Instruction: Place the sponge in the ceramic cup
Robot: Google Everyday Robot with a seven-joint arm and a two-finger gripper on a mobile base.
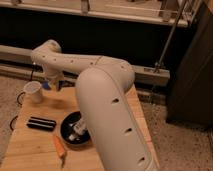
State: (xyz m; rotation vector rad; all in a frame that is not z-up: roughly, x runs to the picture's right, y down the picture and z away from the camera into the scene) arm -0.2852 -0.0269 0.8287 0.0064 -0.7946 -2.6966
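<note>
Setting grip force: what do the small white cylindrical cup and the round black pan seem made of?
White cup: likely glazed ceramic, smooth pale wall; could be plastic. Black pan: probably matte coated metal, dull dark rim. The gripper hangs beside the cup, with the dark-blue sponge at it.

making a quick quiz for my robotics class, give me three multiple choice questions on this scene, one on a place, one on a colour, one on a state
1. Where is the gripper?
A over the pan
B close beside the cup
C next to the black bar

2. What colour is the cup?
A red
B white
C green

3. How does the cup sit?
A on its side
B upside down
C upright

Answers:
1 B: the arm's end hangs right by the cup, with the blue sponge at it.
2 B: its body is plain white.
3 C: its open mouth faces up on the table.
</note>
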